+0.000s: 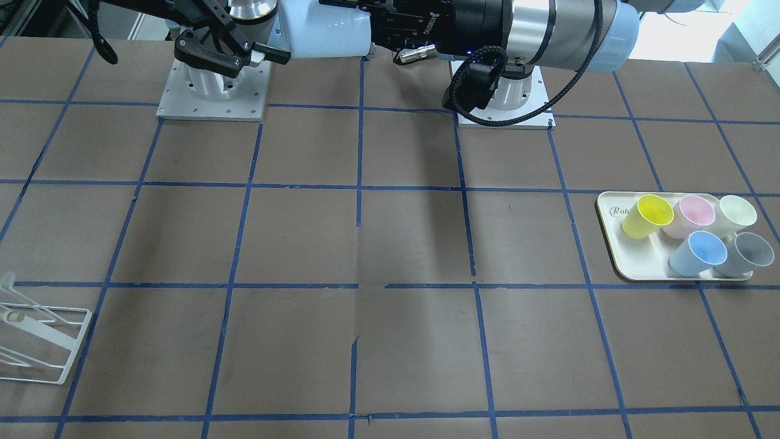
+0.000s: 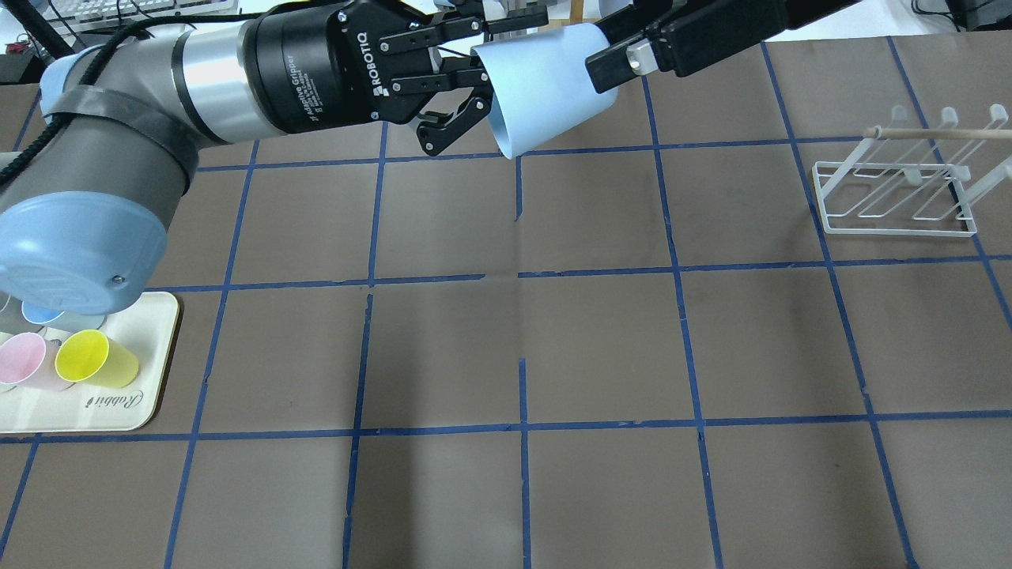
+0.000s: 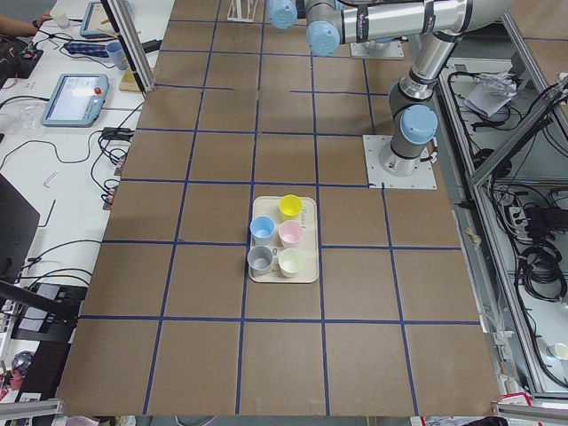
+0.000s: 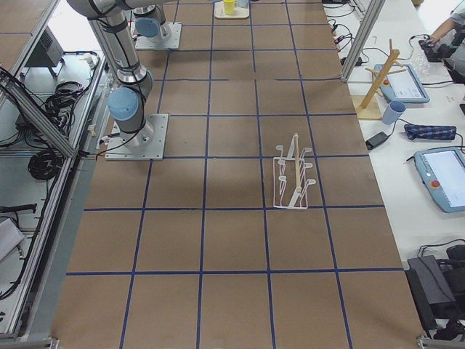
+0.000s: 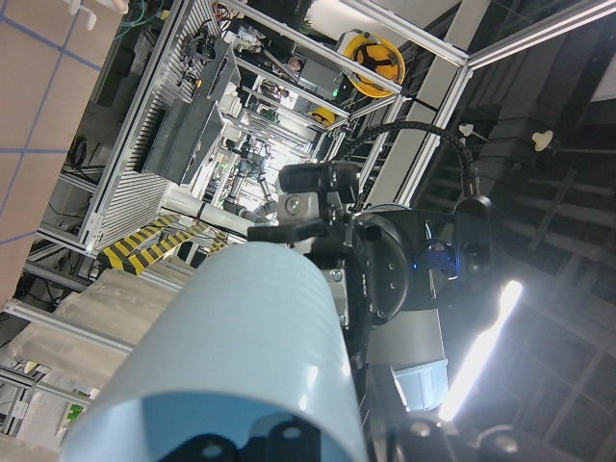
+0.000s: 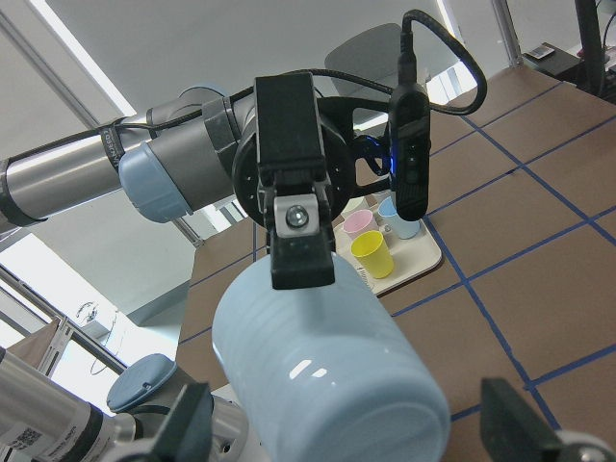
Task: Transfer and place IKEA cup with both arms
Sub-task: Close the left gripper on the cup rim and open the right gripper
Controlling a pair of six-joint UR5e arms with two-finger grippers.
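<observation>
The pale-blue IKEA cup (image 2: 545,87) hangs on its side high above the table's far middle, rim toward my left arm and base toward my right. My left gripper (image 2: 486,49) is closing on the rim wall. My right gripper (image 2: 601,43) reaches in from the other side and straddles the base end. In the right wrist view the cup (image 6: 318,366) lies between its own fingers with a gap on one side, so it is open. The cup also shows in the front view (image 1: 323,30) and the left wrist view (image 5: 250,327).
A cream tray (image 1: 609,244) on my left side holds a yellow cup (image 1: 649,214), a pink one (image 1: 694,213), a cream one (image 1: 737,213), the blue twin (image 1: 701,251) and a grey one (image 1: 746,253). A white wire rack (image 2: 893,197) stands on my right side.
</observation>
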